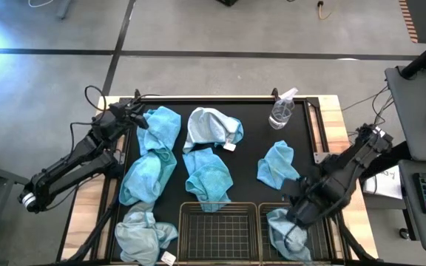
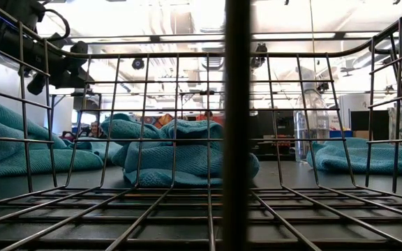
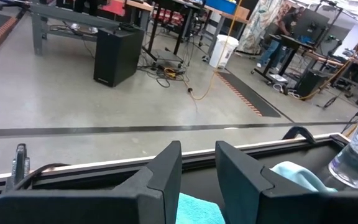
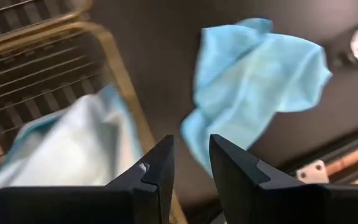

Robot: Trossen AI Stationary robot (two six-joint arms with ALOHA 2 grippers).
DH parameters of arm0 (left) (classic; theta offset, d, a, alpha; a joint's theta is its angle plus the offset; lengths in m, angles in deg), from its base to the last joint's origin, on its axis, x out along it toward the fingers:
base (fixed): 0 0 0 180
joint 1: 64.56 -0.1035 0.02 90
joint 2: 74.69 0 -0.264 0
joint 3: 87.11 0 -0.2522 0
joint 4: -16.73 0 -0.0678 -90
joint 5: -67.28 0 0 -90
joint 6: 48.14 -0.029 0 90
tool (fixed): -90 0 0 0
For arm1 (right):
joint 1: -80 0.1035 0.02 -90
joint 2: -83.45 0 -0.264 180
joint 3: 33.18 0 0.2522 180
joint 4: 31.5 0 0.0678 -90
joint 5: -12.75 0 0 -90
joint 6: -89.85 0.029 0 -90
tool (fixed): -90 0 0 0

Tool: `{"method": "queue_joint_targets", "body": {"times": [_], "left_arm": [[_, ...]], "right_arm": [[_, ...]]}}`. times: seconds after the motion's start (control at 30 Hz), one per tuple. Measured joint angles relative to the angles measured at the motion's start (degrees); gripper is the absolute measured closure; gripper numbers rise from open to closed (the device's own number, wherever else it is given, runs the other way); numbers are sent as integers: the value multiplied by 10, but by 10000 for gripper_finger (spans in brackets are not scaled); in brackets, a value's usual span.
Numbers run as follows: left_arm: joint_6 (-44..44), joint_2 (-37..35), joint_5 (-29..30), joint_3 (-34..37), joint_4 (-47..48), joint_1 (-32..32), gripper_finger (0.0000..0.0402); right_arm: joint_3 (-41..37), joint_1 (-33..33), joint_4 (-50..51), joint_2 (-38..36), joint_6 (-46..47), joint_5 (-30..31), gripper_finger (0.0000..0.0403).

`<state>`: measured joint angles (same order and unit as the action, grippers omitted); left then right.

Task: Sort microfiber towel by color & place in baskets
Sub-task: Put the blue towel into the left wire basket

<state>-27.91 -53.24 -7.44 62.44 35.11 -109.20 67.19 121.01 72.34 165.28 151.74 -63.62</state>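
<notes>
Several microfiber towels lie on the black table (image 1: 246, 188): turquoise ones (image 1: 161, 124) (image 1: 148, 176) (image 1: 208, 176) (image 1: 277, 164), a pale grey-blue one (image 1: 211, 125) at the far middle and another (image 1: 145, 235) at the near left. Two wire baskets stand at the near edge: the left one (image 1: 219, 233) holds nothing, the right one (image 1: 318, 235) holds a pale blue towel (image 1: 285, 233). My right gripper (image 1: 293, 193) hovers above the right basket's far rim (image 4: 120, 74), fingers nearly together and empty. My left gripper (image 1: 135, 114) waits at the far left corner, slightly open and empty.
A clear spray bottle (image 1: 282, 109) stands at the table's far right, behind the turquoise towel (image 4: 260, 81) nearest my right gripper. Cables run along the table's left side. The low view looks out through the mesh of a basket (image 2: 229, 125).
</notes>
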Motion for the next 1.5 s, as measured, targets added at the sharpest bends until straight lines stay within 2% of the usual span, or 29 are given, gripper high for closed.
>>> {"method": "queue_joint_targets", "body": {"times": [0.47, 0.7, 0.83, 1.07, 1.3, 1.5], "left_arm": [[-4, 0, -4, 0, 2, 0, 318], [-4, 0, -4, 0, 2, 0, 318], [-4, 0, -4, 0, 2, 0, 318], [-17, 0, -4, 0, 2, 0, 318], [-17, 0, -4, 0, 2, 0, 318], [-18, 0, -4, 0, 2, 0, 318]], "right_arm": [[-187, -156, -3, -154, 20, 29, 307], [-258, -229, -20, -175, -5, 41, 307], [-283, -257, -63, -173, -34, 48, 303], [-300, -290, -119, -172, -81, 40, 257], [-330, -311, -165, -171, -85, 40, 206], [-345, -320, -176, -161, -84, 40, 191]]}}
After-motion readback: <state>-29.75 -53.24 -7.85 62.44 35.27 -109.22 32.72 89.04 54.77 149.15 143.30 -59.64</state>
